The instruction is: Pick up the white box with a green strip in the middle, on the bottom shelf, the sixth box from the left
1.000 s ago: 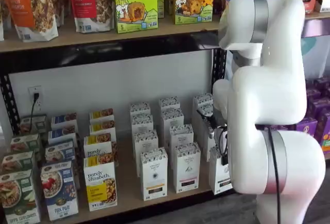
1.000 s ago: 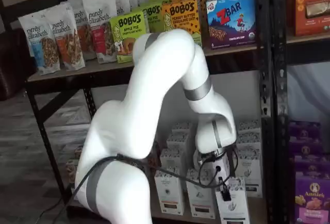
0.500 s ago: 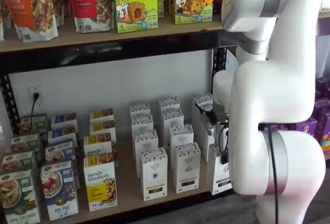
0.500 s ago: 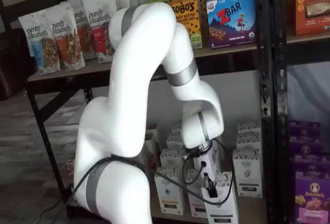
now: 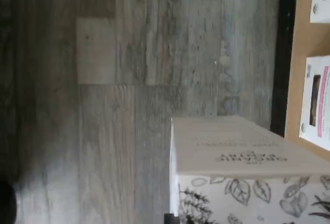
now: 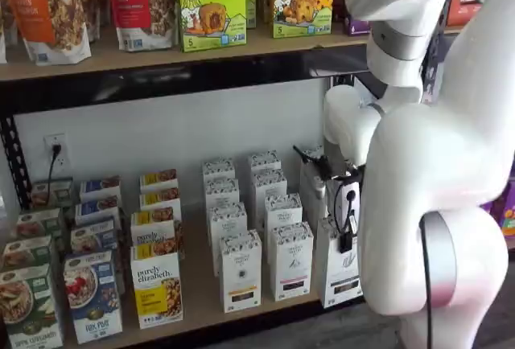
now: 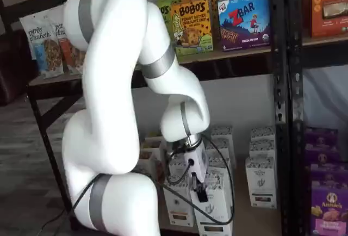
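Status at this moment: the gripper is clenched on the white box. In both shelf views I see a black finger lying flat against the upper front face of the box, with the white gripper body directly above it and a black cable looping beside it. The second finger is hidden behind the carton.

Position of the white box:
- In a shelf view it hangs upright under the gripper, in front of the rows of like white cartons, with the box nearest the camera and its dark label strip low on the face.
- In the wrist view the box fills the near corner. Its lettered top flap and a leaf-patterned side face are visible. It sits over the grey plank floor, on the outer side of the black front rail, not over the tan board of the bottom shelf.
- I cannot tell from any view whether its base touches the shelf edge.

Surroundings:
- The bottom shelf carries two neighbouring white cartons at the front of their rows, to the side of the held box, and granola boxes further along.
- The white arm stands between the camera and the shelf end, covering everything behind it.
- The upper shelf holds Bobo's boxes.
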